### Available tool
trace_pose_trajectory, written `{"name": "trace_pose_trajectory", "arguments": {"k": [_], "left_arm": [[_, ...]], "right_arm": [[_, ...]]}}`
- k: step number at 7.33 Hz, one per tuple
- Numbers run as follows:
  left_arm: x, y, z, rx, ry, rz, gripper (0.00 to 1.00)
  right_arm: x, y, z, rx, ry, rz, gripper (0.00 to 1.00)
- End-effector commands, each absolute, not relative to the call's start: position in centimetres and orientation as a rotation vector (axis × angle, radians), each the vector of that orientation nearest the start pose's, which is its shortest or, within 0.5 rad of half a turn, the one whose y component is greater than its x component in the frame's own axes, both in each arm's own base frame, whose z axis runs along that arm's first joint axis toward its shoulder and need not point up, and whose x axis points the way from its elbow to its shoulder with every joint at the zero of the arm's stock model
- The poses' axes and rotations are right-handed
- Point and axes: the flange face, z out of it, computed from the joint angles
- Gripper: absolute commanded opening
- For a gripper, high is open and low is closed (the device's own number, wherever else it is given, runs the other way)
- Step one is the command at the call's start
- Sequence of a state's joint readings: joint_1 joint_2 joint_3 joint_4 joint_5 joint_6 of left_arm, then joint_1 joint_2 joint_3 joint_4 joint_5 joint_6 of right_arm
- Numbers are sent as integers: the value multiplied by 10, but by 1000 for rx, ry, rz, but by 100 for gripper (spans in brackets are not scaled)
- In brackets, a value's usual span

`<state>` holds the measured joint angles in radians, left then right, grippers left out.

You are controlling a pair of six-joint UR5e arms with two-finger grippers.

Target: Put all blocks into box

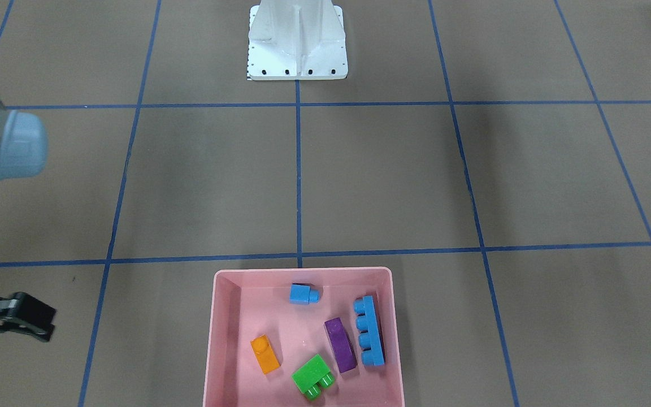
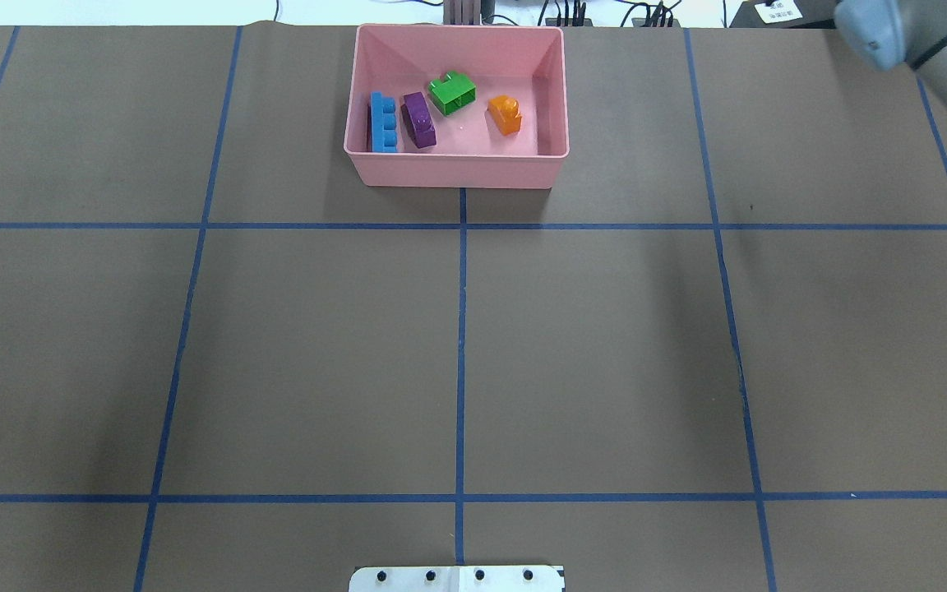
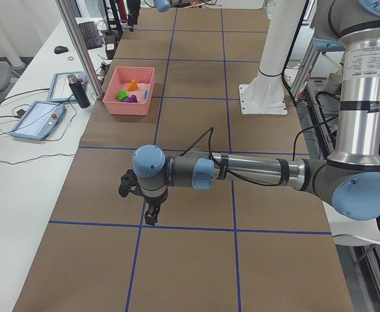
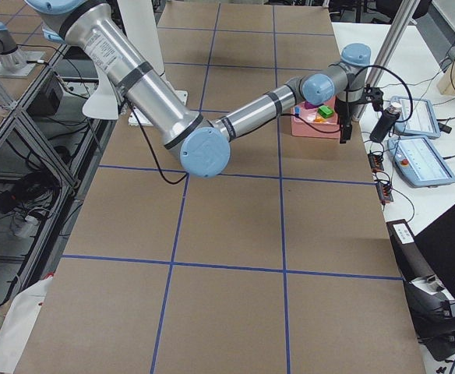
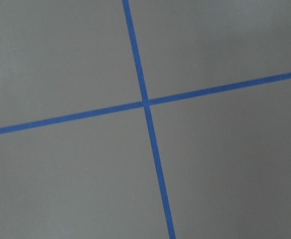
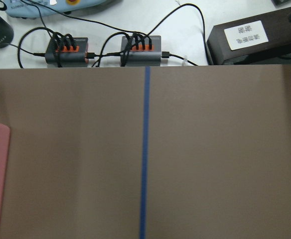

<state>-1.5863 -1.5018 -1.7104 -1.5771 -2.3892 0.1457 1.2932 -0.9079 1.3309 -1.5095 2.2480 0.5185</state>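
The pink box [image 1: 303, 273] [image 2: 457, 170] stands at the table's far edge from the robot. Inside it lie an orange block [image 1: 264, 354], a purple block [image 1: 341, 345], a green block [image 1: 313, 376], a long blue block [image 1: 369, 330] and a small blue cube [image 1: 303, 294]. The box's near wall hides the cube in the overhead view. My right gripper [image 1: 43, 323] [image 4: 343, 131] hangs beside the box, apart from it; I cannot tell its state. My left gripper [image 3: 152, 216] hovers over bare table far from the box, its state not readable.
A white pedestal base [image 1: 297, 45] [image 2: 457, 578] stands at the robot's side of the table. Beyond the table's far edge lie cable hubs [image 6: 66, 50], tablets [image 3: 37, 120] and a black bottle [image 3: 79, 91]. Blue tape lines cross the brown table.
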Motion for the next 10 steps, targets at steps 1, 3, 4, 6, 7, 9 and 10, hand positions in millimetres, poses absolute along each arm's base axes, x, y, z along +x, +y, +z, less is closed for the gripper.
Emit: {"name": "trace_pose_trajectory", "arguments": {"k": [1, 3, 4, 6, 7, 9, 10], "left_arm": [[-70, -457, 620, 142, 801, 154, 100], [-69, -458, 600, 207, 803, 178, 100], [-69, -461, 604, 192, 798, 173, 100], [-65, -471, 600, 124, 799, 153, 100], [-65, -470, 597, 126, 800, 158, 100], [-66, -469, 593, 134, 799, 162, 100], [-66, -469, 591, 137, 799, 163, 100]], "right_arm": [[-20, -685, 489, 183, -754, -46, 100], [31, -609, 587, 157, -769, -149, 100], [57, -570, 621, 146, -766, -149, 100], [83, -486, 660, 90, -754, -59, 100], [83, -456, 670, 72, -741, -49, 100], [76, -451, 662, 44, -732, 37, 100], [72, -454, 659, 63, -732, 23, 100]]}}
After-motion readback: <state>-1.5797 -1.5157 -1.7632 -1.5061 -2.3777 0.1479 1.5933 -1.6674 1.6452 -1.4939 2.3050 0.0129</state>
